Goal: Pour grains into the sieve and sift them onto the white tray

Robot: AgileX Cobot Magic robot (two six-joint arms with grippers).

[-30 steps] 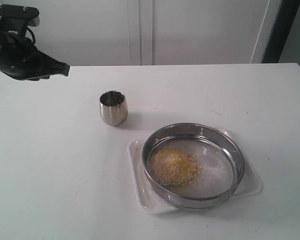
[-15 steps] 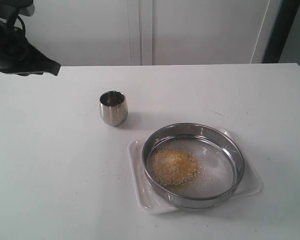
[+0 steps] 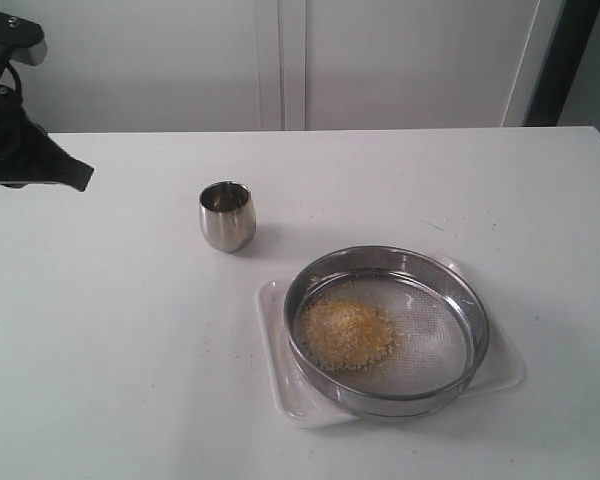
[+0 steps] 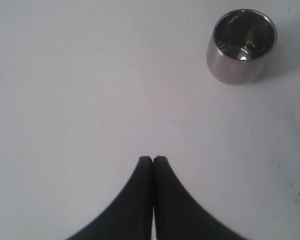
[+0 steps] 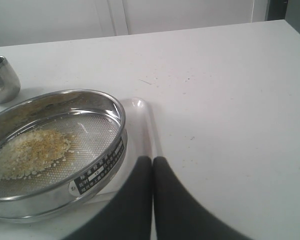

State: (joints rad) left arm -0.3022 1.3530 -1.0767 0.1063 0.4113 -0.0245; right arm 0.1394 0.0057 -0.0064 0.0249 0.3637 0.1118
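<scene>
The wide steel sieve (image 3: 386, 331) rests on the white tray (image 3: 271, 345) at the front right of the table. A yellow-orange heap of grains (image 3: 344, 332) lies on the left part of its mesh. In the right wrist view the sieve (image 5: 85, 172), the grains (image 5: 32, 150) and the tray's rim (image 5: 145, 120) show, with my right gripper (image 5: 152, 161) shut and empty beside the tray's edge. My left gripper (image 4: 152, 160) is shut on nothing above bare table. In the exterior view it (image 3: 80, 178) hangs at the far left edge, well away from the sieve.
A small rounded steel cup (image 3: 226, 214) stands upright on the white table (image 3: 120, 330) behind and left of the sieve; the left wrist view looks into the cup (image 4: 242, 45) and shows no grains. A few stray specks lie on the table. White cabinet doors stand behind.
The left arm has drawn back to the left and slightly down, away from the cup. The sieve, tray, grains and cup have not moved.
</scene>
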